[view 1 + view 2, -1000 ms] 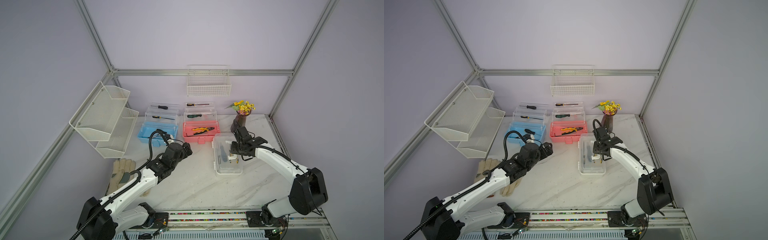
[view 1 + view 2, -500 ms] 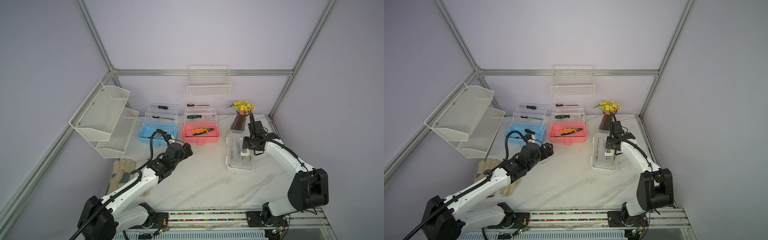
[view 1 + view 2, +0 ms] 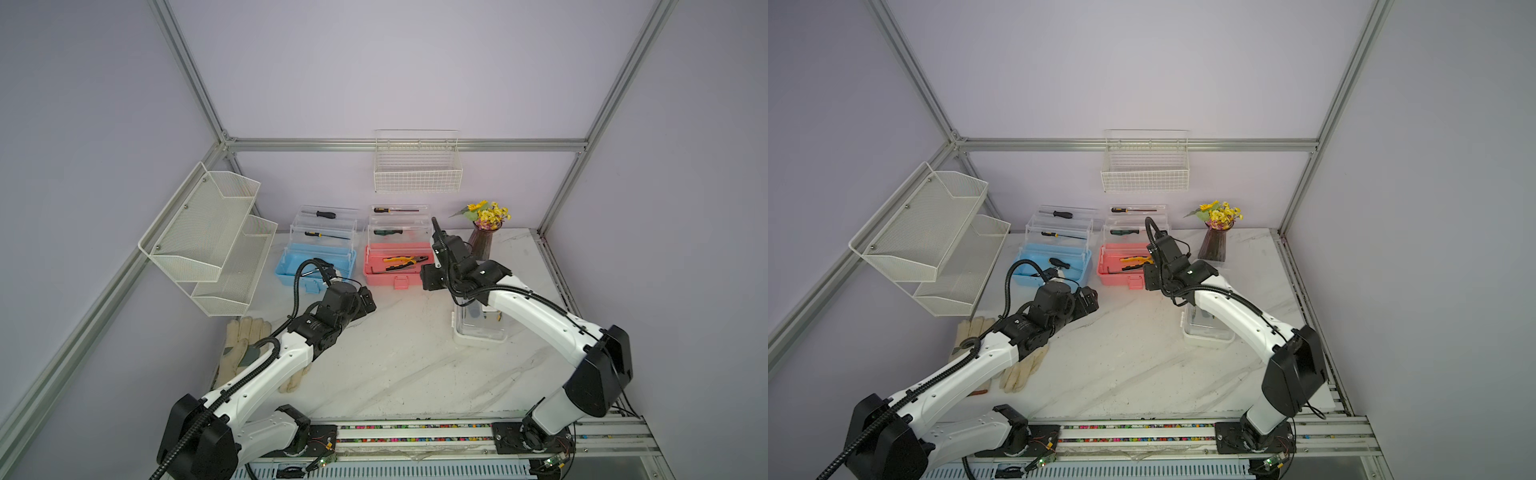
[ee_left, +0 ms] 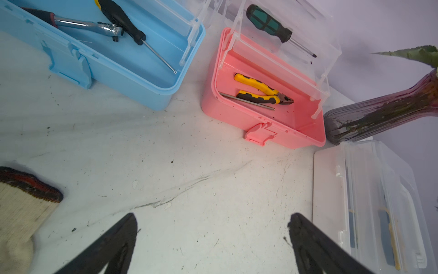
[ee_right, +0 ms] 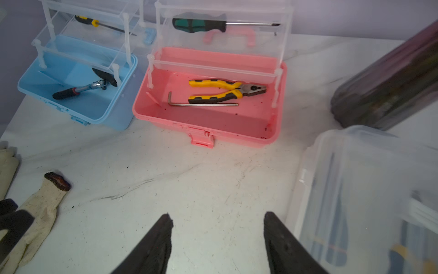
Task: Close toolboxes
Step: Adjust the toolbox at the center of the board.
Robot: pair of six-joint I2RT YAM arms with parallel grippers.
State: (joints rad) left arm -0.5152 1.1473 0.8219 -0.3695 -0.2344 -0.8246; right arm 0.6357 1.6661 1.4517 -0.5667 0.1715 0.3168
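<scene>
The blue toolbox (image 3: 289, 270) and the pink toolbox (image 3: 382, 277) stand open at the back of the table, clear trays raised and tools inside. To the right, the white toolbox (image 3: 478, 332) lies with its clear lid down, partly hidden under my right arm. My right gripper (image 5: 218, 217) is open and empty over bare table, in front of the pink toolbox (image 5: 213, 118) and beside the white toolbox (image 5: 355, 178). My left gripper (image 4: 212, 220) is wide open and empty above the table, in front of the blue toolbox (image 4: 132, 71).
A dark vase of yellow flowers (image 3: 482, 241) stands behind the white toolbox. Work gloves (image 3: 245, 345) lie at the left under my left arm. A white wire basket (image 3: 417, 174) hangs on the back wall and mesh shelves (image 3: 208, 232) on the left wall.
My right gripper moved the white toolbox to the right, let go of it and swung left to the front of the pink toolbox. The left arm has stayed still.
</scene>
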